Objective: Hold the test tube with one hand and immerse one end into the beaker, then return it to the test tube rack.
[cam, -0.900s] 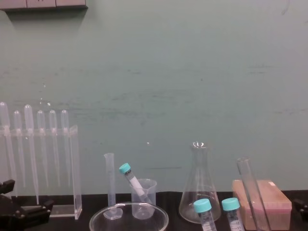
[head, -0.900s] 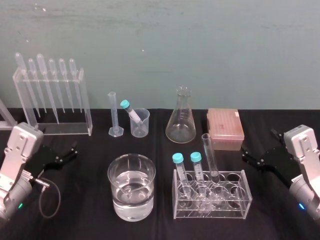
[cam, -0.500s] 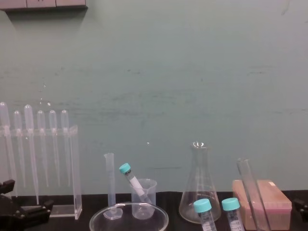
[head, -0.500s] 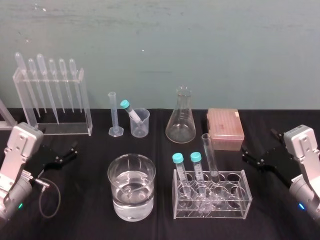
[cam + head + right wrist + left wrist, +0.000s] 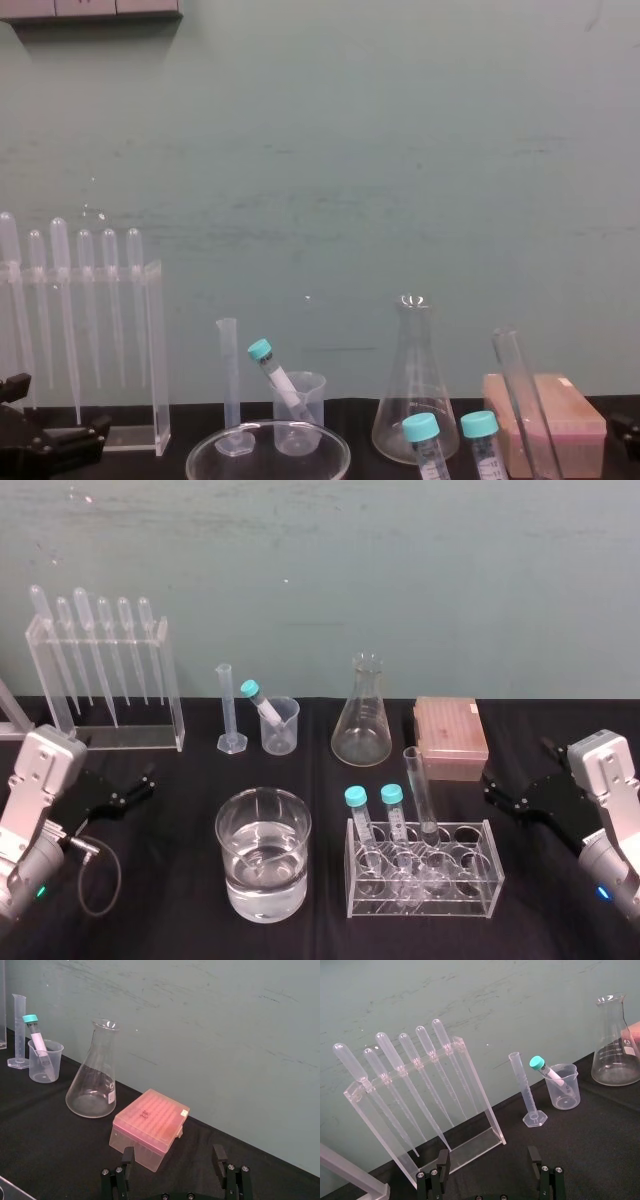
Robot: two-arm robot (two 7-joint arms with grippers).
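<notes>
- Left gripper (image 5: 140,783) is low over the black table (image 5: 160,890) on the robot's left side. Its two fingers are spread apart and nothing is between them.
- Over on the robot's right side, the right gripper (image 5: 492,788) is also low, close to the pink box (image 5: 450,735). Its fingers are wide apart too, and it holds nothing.
- Near the front, the test tube (image 5: 420,795) stands in the clear test tube rack (image 5: 470,885). Its open top points up and it leans a little.
- Two tubes with blue-green caps (image 5: 358,820) stand in the same rack, just left of the test tube.
- At the back of the table is the small beaker (image 5: 284,732), well apart from the rack. Another capped tube (image 5: 260,702) leans inside it.
- A thin measuring cylinder (image 5: 227,715) stands just left of the small beaker, and a cone-shaped flask (image 5: 362,720) stands to its right.
- A wide glass of water (image 5: 262,855) sits in front, left of the rack.
- A clear stand of pipettes (image 5: 105,680) is at the back left.
</notes>
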